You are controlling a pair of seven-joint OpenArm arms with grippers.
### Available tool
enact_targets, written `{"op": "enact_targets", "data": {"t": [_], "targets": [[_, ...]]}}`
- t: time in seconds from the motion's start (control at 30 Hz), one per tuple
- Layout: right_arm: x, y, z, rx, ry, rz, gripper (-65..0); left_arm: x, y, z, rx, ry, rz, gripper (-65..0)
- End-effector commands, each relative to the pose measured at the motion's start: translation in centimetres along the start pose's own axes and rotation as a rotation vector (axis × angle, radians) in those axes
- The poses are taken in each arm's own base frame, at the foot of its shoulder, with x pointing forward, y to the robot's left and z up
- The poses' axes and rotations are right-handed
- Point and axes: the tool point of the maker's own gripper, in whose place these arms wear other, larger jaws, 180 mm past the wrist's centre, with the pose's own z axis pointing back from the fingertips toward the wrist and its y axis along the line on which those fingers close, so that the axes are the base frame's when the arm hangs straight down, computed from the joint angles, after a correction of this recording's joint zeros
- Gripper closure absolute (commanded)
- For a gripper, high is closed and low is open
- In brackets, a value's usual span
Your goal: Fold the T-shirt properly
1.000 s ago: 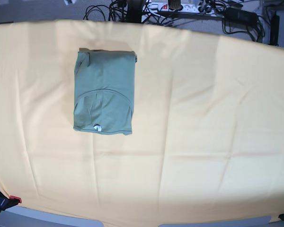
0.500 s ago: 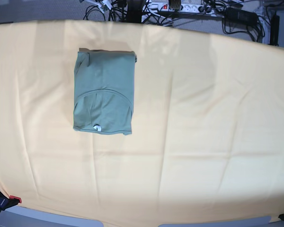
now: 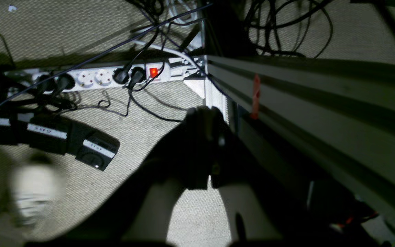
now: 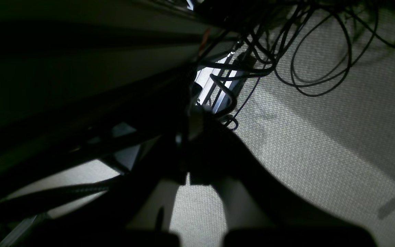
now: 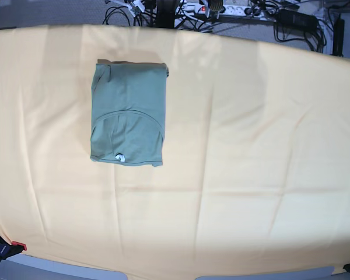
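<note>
On the creased yellow-orange cloth [image 5: 251,146], the soft T-shirt [image 5: 128,114] lies folded rectangular; both tools look closed.

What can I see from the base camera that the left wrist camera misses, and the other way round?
Only the base view shows the folded T-shirt lying on the yellow-orange cloth. Only the left wrist view shows the left claw, dark and apparently shut, hanging over the carpet beside black power bricks. Both views take in the white power strip with its red switch and tangled cables.
</note>
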Motion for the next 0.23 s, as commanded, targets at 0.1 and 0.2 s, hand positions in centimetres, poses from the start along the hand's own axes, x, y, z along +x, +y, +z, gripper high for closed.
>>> {"op": "enact_targets", "data": {"t": [0.1,0.2], "targets": [[-0.65,0.07,0.14,-0.007,0.007,-0.005,0.0,0.04,-0.34,0.11,-0.006,-0.014,0.017,0.0],[-0.71,-0.28,0.15,-0.027,0.01,-0.006,0.0,0.22,-0.26,0.06,-0.002,-0.019,0.053,0.0]]}}
